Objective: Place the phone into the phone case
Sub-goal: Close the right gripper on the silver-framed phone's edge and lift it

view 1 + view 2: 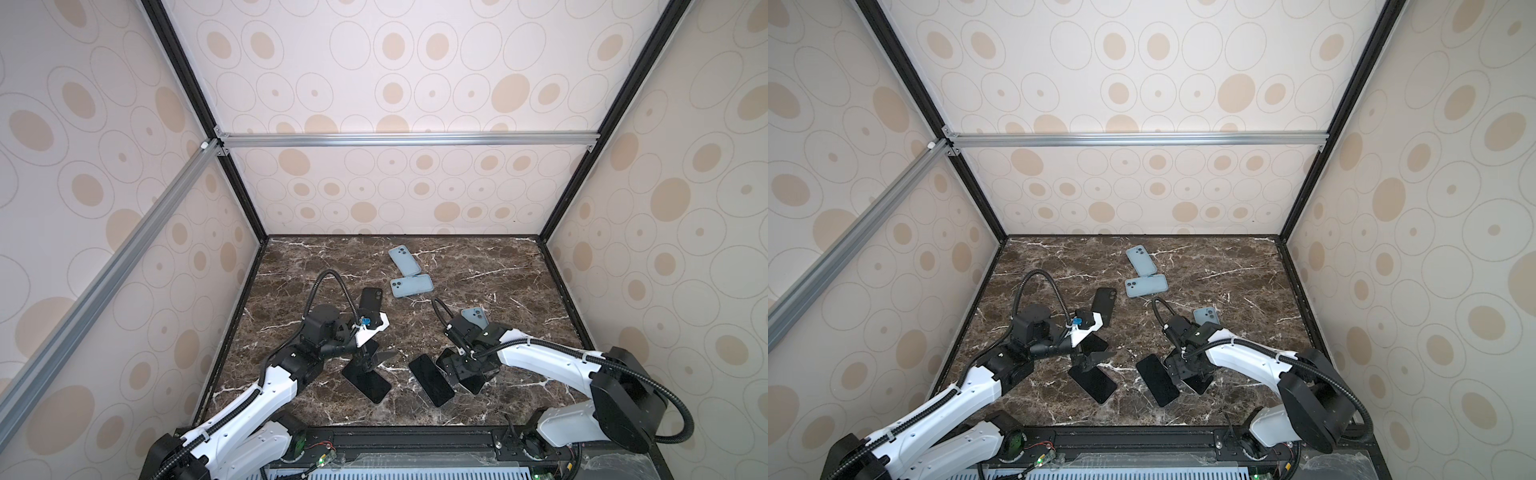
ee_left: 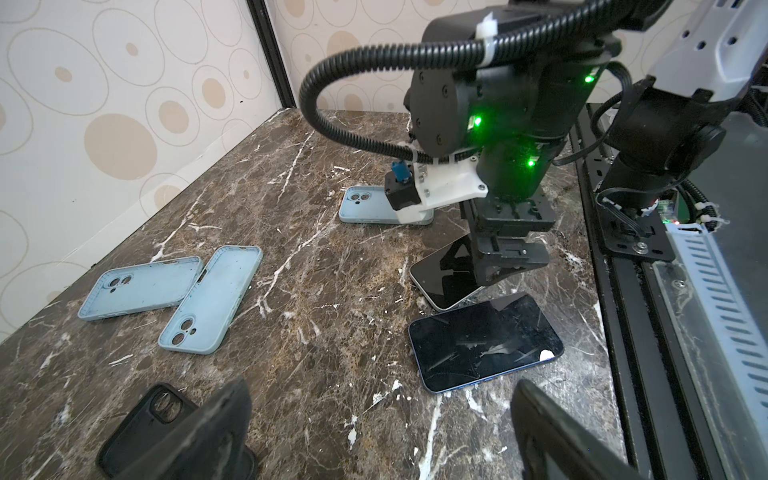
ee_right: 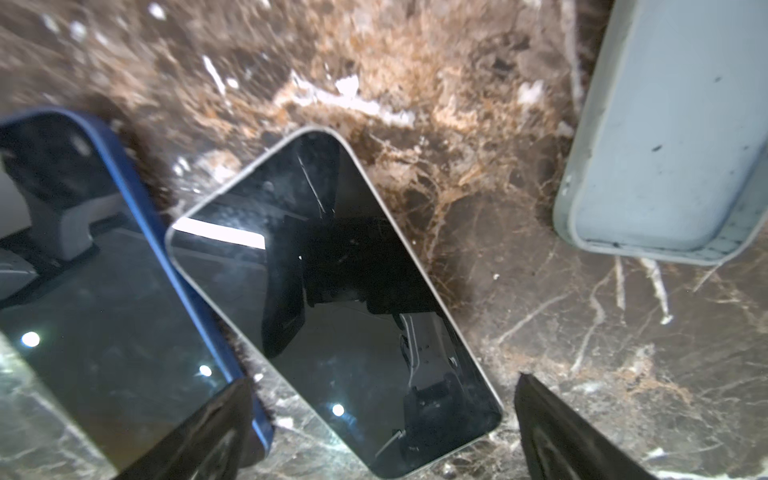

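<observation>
Nearest, at least 3 phones lie screen-up on the marble table (image 1: 498, 266): a dark phone (image 1: 368, 380) under the left gripper (image 1: 376, 359), a blue-edged phone (image 1: 431, 380), and a silver-edged phone (image 3: 332, 291) beneath the right gripper (image 3: 382, 386). Both grippers hover spread wide, grasping nothing. Beyond sit a pale blue case (image 1: 473, 316), a black case (image 1: 370, 300), then 2 more blue cases (image 1: 411, 285), touching. No phone looks cased, so I judge the whole job is left: pick, align, press in.

The left arm (image 1: 274, 388) and right arm (image 1: 544, 361) were cased in white shells between black joints, ribbed black cables (image 2: 415, 52) were fastened by white zip ties (image 2: 485, 30), a blue plug (image 2: 400, 169) was set in a white bracket (image 2: 451, 185), and green lights (image 2: 477, 121) were lit.
</observation>
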Robot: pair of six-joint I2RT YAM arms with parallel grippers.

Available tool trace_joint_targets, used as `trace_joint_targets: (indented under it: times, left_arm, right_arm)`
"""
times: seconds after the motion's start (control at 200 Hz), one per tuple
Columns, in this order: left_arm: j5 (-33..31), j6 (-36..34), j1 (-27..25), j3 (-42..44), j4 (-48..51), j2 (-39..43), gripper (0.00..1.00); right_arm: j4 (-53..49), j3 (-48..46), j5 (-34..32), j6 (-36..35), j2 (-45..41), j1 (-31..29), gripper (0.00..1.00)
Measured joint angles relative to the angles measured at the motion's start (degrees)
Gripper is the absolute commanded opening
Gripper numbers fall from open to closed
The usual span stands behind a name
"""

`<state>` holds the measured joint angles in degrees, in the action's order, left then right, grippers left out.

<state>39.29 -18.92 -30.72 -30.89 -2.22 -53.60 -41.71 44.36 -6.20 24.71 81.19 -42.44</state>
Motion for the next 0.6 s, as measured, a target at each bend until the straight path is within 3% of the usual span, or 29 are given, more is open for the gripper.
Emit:
trace_joint_targets:
  times: [0.6]
  left_arm:
    - [-0.3, -0.1, -0.2, 0.0, 0.2, 0.0, 0.97]
  right_arm:
    - [0.8, -0.3, 3.9, -1.4, 4.0, 2.0, 1.00]
